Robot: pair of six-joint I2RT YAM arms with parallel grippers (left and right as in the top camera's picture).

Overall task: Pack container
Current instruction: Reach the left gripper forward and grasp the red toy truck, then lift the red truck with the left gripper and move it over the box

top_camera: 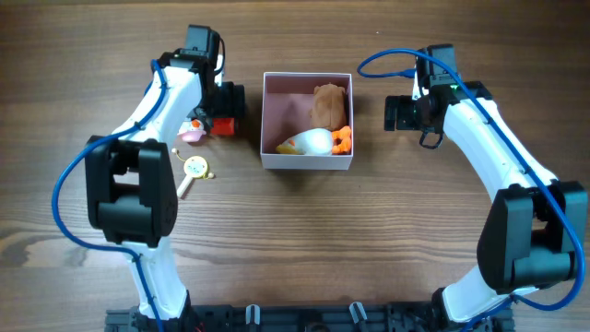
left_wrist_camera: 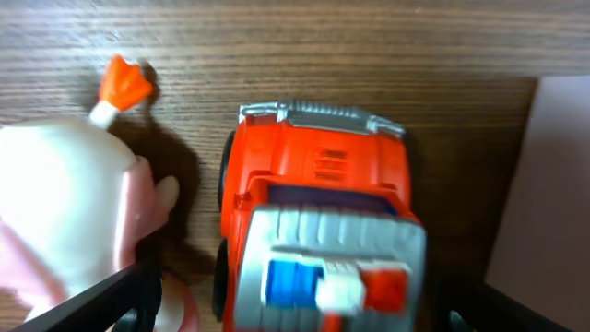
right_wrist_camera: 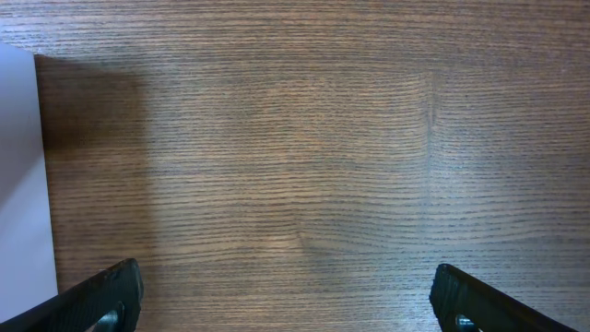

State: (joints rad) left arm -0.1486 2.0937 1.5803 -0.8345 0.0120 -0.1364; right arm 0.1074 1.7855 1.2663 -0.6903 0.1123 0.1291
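The container (top_camera: 269, 120), a square white-walled box with a pink inside, stands at the table's centre and holds a brown toy (top_camera: 328, 103), a white-and-yellow toy (top_camera: 308, 142) and a small orange toy (top_camera: 342, 139). A red toy truck (top_camera: 222, 125) stands just left of it. My left gripper (top_camera: 225, 111) is open, with a finger on each side of the truck (left_wrist_camera: 318, 231); in the left wrist view (left_wrist_camera: 304, 309) there is a gap on both sides. My right gripper (top_camera: 403, 112) is open and empty over bare wood right of the container, as the right wrist view (right_wrist_camera: 286, 295) shows.
A pink-and-white toy (top_camera: 192, 133) lies against the truck's left side and fills the left of the wrist view (left_wrist_camera: 64, 212). It has an orange tip. A round yellow-and-white toy on a stick (top_camera: 194, 169) lies further forward. The container wall (right_wrist_camera: 18, 184) edges the right wrist view.
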